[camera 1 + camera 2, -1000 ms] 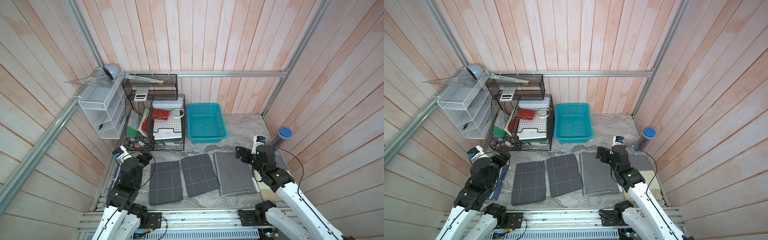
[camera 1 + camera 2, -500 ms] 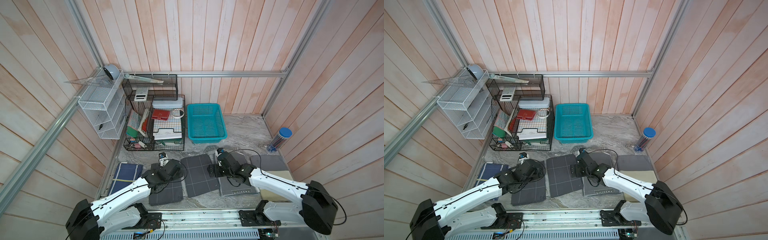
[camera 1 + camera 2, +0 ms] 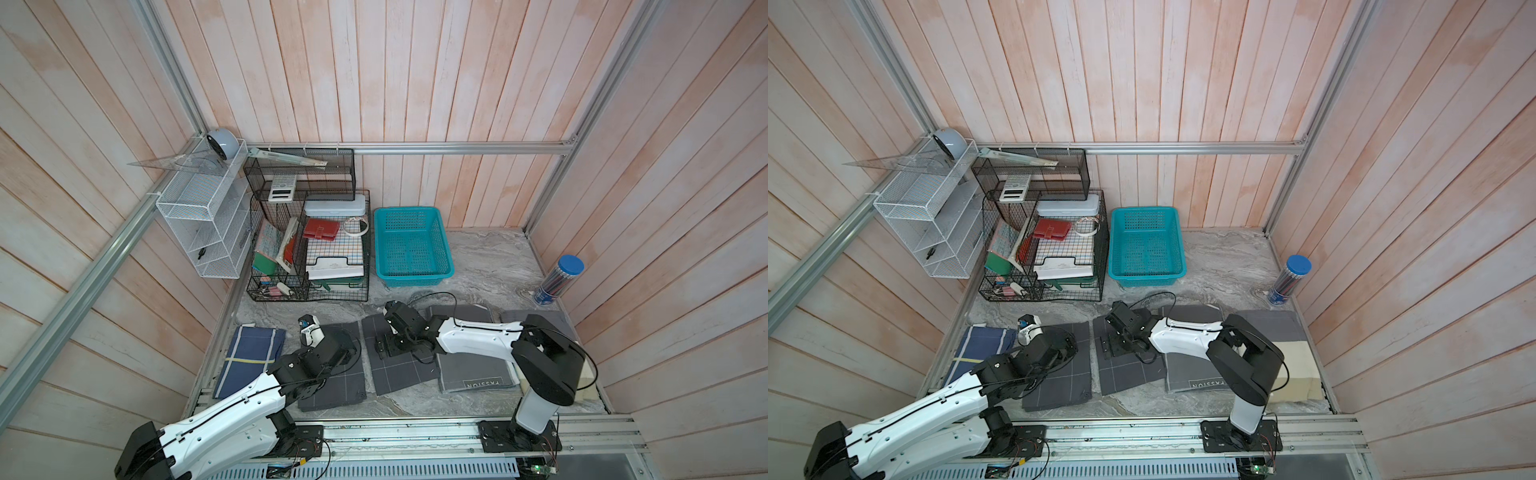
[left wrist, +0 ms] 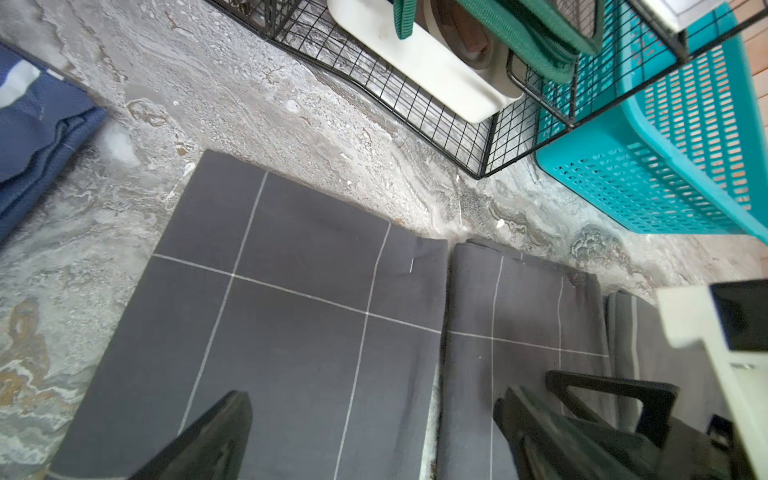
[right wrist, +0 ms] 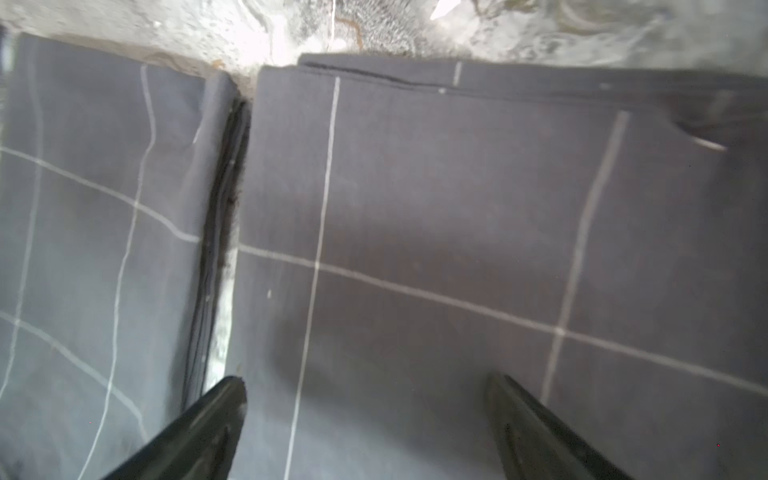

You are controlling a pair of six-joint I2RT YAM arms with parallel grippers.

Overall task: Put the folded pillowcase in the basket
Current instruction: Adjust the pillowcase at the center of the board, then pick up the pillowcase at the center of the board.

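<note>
Both pairs of jaws stand wide apart, and we see nothing between them.

In the right wrist view the right jaws hang over a folded dark pillowcase with pale grid lines, the right pillowcase (image 5: 436, 249). One side is near the edge that faces a matching left pillowcase (image 5: 104, 199). The blur keeps us from telling whether the tips touch the cloth.

In the left wrist view the left jaws hang over the left pillowcase (image 4: 299, 324), with the right pillowcase (image 4: 519, 316) just beside it across a narrow gap.

In both top views the two pillowcases lie flat side by side on the counter (image 3: 478, 257), each partly under an arm. The left arm (image 3: 249, 399) reaches over the left pillowcase (image 3: 345, 386), and the right arm (image 3: 478, 338) reaches over the right pillowcase (image 3: 399, 374). We cannot tell which of the two the task means.

The basket (image 3: 415, 276) sits at 12 o'clock from the right jaws, well apart from both pillowcases. The organiser (image 3: 307, 249) is just beside the basket at its 9 o'clock. A navy cloth (image 3: 249, 357) lies at 9 o'clock of the left pillowcase. A grey cloth (image 3: 478, 374) lies just beside the right pillowcase at 3 o'clock. A pencil tube (image 3: 557, 282) stands at 2 o'clock, near the wall.
</note>
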